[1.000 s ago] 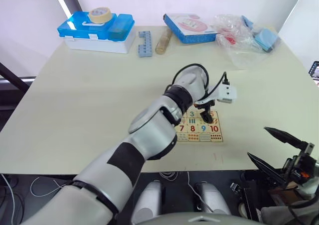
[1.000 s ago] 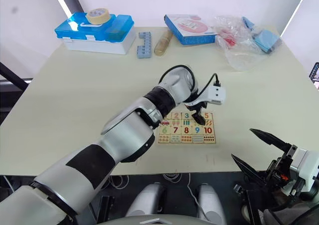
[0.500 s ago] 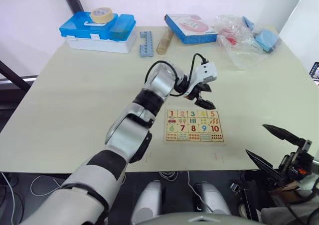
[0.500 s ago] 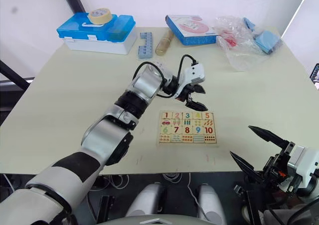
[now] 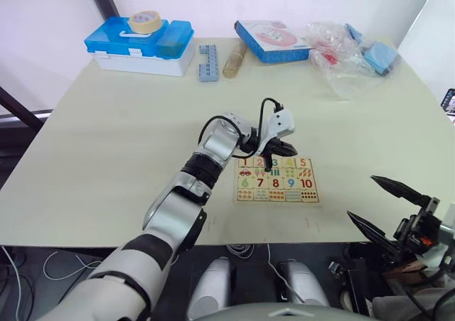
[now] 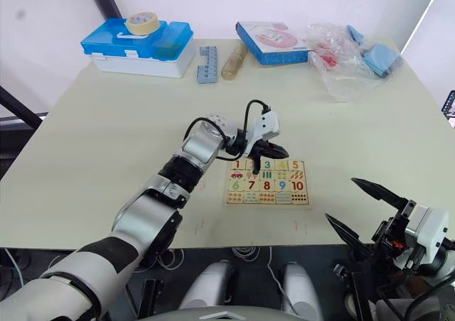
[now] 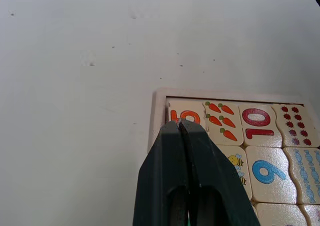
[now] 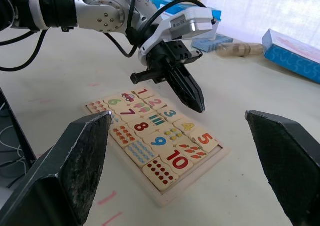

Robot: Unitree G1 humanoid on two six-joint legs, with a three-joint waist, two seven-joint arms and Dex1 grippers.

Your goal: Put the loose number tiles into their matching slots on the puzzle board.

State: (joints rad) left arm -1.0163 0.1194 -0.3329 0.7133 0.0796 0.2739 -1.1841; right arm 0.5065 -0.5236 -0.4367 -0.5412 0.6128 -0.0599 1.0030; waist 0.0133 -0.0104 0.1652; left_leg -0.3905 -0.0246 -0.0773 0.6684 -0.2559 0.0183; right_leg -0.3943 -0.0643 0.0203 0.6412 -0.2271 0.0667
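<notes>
While our left gripper [image 7: 181, 127] hovers pinched together, the puzzle board [image 5: 276, 180] sits just beneath, right gripper [image 8: 185, 151] spread wide

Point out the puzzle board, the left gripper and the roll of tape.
puzzle board [image 5: 276, 199], left eye view, on its near wooden edge.
left gripper [image 7: 180, 127], left wrist view, at the closed fingertips.
roll of tape [image 5: 144, 20], left eye view, on its ring, atop the blue box.
</notes>
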